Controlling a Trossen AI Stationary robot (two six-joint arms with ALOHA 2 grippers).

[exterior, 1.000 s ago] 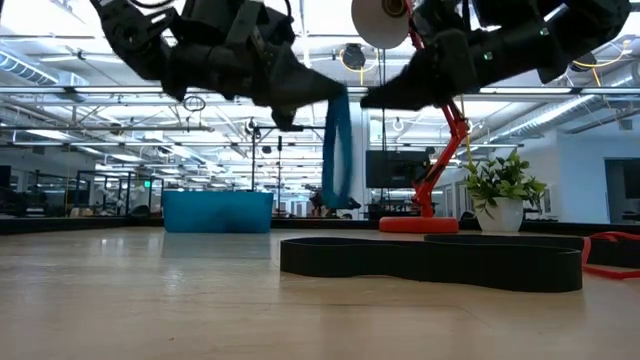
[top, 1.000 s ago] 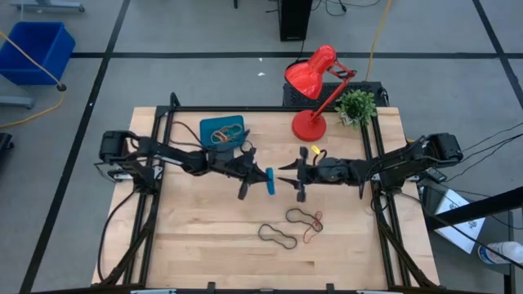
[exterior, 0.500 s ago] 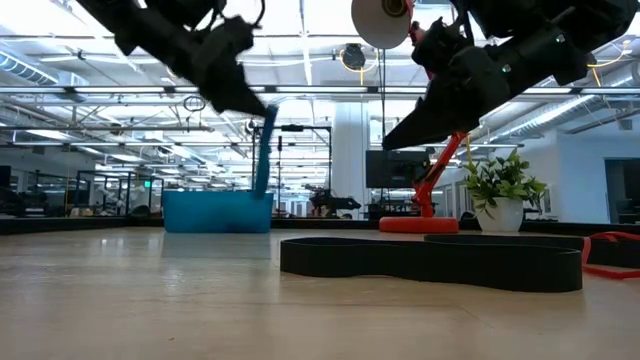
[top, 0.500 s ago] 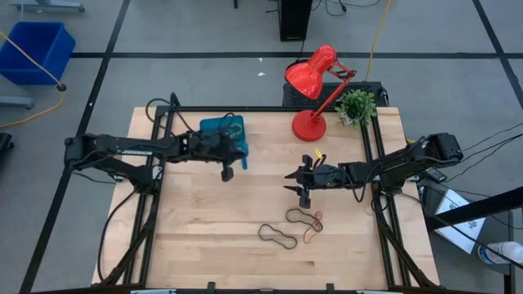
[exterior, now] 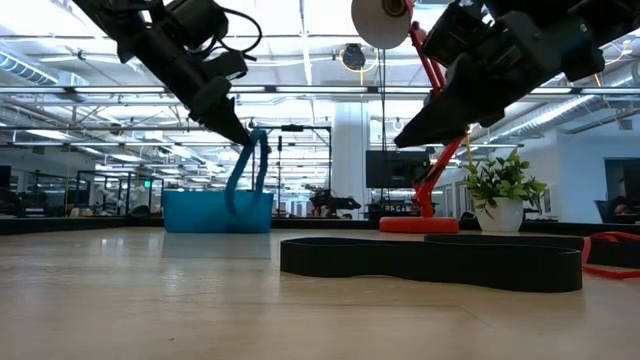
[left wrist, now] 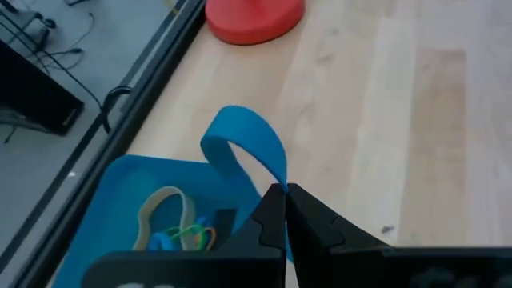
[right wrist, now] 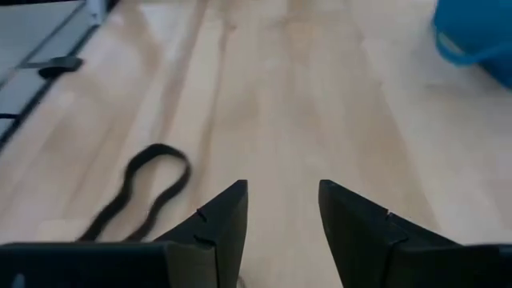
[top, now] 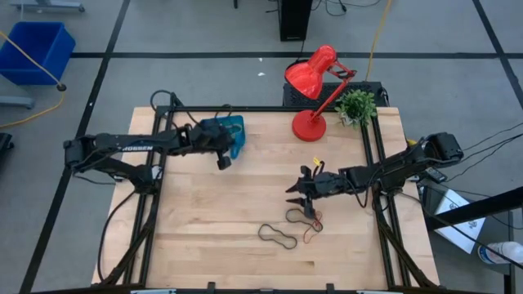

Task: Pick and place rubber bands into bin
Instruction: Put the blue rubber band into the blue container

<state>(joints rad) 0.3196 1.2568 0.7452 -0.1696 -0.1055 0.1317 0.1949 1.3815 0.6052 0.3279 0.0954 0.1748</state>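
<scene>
Left tool [left wrist: 284, 196] has carried a wide blue rubber band [left wrist: 244, 148], pinched between its fingers, from mid-worktop to over the shallow teal plastic bin [top: 231, 129]. Right tool [right wrist: 282, 210], fingers spread, has descended toward the black loops [top: 278, 235] remaining on the wooden worktop [top: 212, 212]. Several bands already binned; three or so left.

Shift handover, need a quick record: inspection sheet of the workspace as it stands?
Surface: wooden table, bare in places.
Job's things: teal bin holding bands; blue rubber band pinched above it; black bands and an orange-red one loose on the table.
Clutter: red lamp, potted plant.
Grippers: left gripper shut on the blue band; right gripper open over the loose bands.
Cables: black ones along the arms; yellow cord on the floor.
Surroundings: blue crate.
</scene>
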